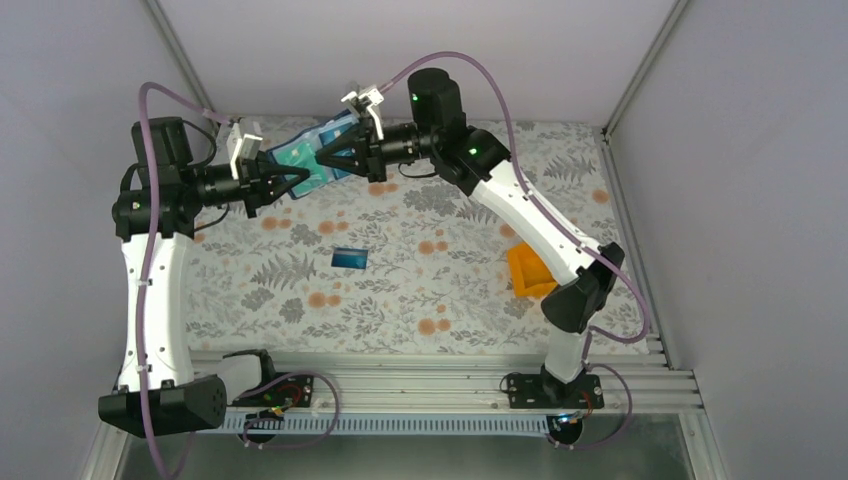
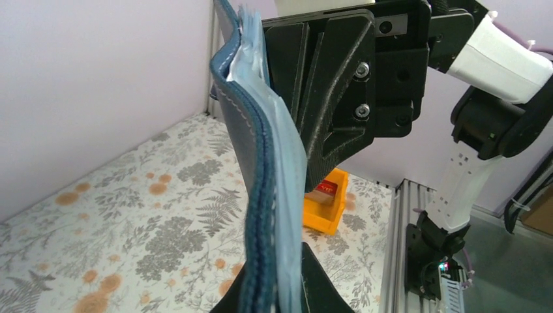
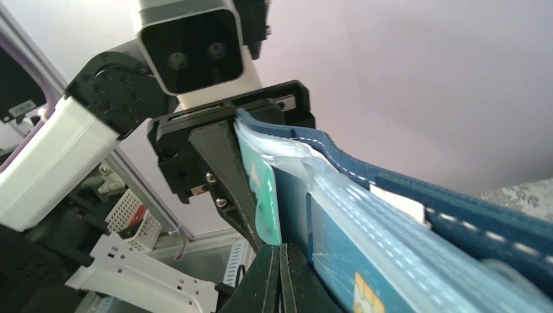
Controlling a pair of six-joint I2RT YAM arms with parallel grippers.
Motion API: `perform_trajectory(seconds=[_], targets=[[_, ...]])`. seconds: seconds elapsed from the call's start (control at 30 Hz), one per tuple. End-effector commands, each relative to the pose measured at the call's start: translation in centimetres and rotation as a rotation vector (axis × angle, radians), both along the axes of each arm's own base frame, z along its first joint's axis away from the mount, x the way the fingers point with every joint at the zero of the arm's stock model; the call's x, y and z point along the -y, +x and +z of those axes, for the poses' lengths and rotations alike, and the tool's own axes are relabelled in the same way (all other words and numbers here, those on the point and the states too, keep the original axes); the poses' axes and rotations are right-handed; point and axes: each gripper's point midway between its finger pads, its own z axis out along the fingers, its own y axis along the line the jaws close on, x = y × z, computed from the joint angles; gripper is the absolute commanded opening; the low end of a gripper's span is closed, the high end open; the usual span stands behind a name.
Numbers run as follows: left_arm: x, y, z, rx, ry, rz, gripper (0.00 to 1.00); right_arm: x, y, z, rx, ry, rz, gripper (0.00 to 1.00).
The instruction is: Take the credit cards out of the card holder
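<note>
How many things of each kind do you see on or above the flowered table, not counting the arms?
Flat dark blue card holder: 1
Thin plastic credit cards: 3 (blue on table, teal and blue in holder)
Small orange plastic bin: 1
Red item in bin, unclear: 1
Total: 6

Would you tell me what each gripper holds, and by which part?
Left gripper clamps the card holder by one end. Right gripper is shut at the teal card's edge; actual grip cannot be told.
</note>
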Motion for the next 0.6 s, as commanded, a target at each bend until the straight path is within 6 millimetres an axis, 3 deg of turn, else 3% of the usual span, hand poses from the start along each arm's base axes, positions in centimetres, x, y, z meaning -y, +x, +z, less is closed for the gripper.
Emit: perform_trajectory(seconds=[0.0, 0.27, 0.4, 0.57], targets=[[1.5, -1.7, 2.0, 0.068, -0.043, -0.120, 0.07, -0.2, -7.7, 1.2, 0.099, 0.053, 0.267, 0.04], [1.9, -3.5, 2.6, 0.103, -0.070, -0.195, 0.02, 2.4, -7.3, 2.7, 0.158, 0.096, 0.257, 0.04], [2.0, -3.9, 2.7, 0.122, -0.073, -0.210, 0.02, 2.5, -7.0, 2.5, 0.163, 0.087, 0.236, 0.05], [2.0, -3.7, 2.8, 0.125, -0.072, -0.209, 0.02, 0.6, -5.2, 0.6, 0.139, 0.031, 0.115, 0.26]])
